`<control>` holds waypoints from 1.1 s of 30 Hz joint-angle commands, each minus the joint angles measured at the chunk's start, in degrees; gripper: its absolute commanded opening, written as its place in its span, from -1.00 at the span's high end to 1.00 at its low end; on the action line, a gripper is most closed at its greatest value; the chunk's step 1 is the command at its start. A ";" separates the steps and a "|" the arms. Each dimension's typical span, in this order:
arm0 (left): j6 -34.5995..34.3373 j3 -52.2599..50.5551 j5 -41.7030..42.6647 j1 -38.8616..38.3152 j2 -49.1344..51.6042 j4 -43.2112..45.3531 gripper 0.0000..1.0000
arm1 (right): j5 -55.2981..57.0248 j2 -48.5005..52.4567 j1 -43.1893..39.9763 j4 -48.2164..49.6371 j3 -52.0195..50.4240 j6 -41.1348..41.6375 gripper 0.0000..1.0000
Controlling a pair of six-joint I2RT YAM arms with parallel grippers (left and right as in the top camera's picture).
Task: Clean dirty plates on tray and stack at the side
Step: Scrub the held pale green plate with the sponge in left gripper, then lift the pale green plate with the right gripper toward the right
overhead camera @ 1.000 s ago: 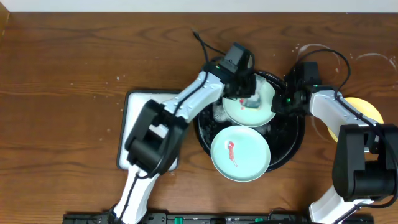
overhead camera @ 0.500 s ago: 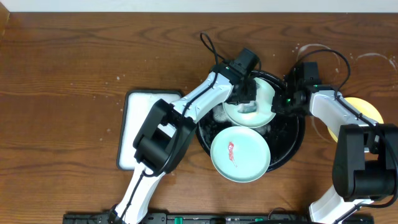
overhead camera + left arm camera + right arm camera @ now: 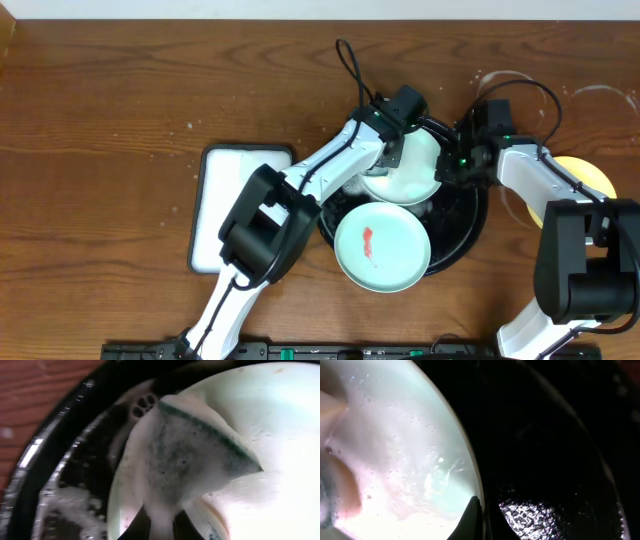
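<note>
The black tray [image 3: 472, 228] holds two mint-green plates. The upper plate [image 3: 420, 172] is soapy; the lower plate [image 3: 382, 250] bears a red smear. My left gripper [image 3: 395, 160] is shut on a sudsy green-edged sponge [image 3: 190, 455] pressed on the upper plate [image 3: 285, 420]; its fingertips [image 3: 161, 527] pinch the sponge's base. My right gripper [image 3: 447, 168] is shut on that plate's right rim, with the rim between its fingers [image 3: 481, 512]. The wet plate face [image 3: 395, 445] fills the left of the right wrist view. The yellow plate [image 3: 592, 172] lies on the table at the right, half hidden by the right arm.
A white rectangular tray [image 3: 215, 205] lies left of the black tray, under the left arm. Suds and water sit in the black tray's bottom [image 3: 540, 515]. Whitish water rings [image 3: 600, 95] mark the wood at the back right.
My left gripper has swept the sponge leftward across the upper plate. The lower plate has slid a little to the left. The right gripper has held still.
</note>
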 commanded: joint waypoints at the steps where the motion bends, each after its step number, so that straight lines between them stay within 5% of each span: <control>1: 2.95 1.92 -15.26 2.82 4.00 -3.50 0.85 | 1.86 0.68 -0.04 -1.38 -0.02 -1.16 0.97; 19: -0.72 11.45 -11.17 4.68 -3.98 -21.59 0.85 | 1.88 0.68 -0.04 -1.33 -0.02 -1.22 0.98; 33: -0.42 10.67 0.28 23.37 -15.91 -44.63 0.85 | 4.11 -1.49 0.44 -3.89 3.67 -6.56 0.97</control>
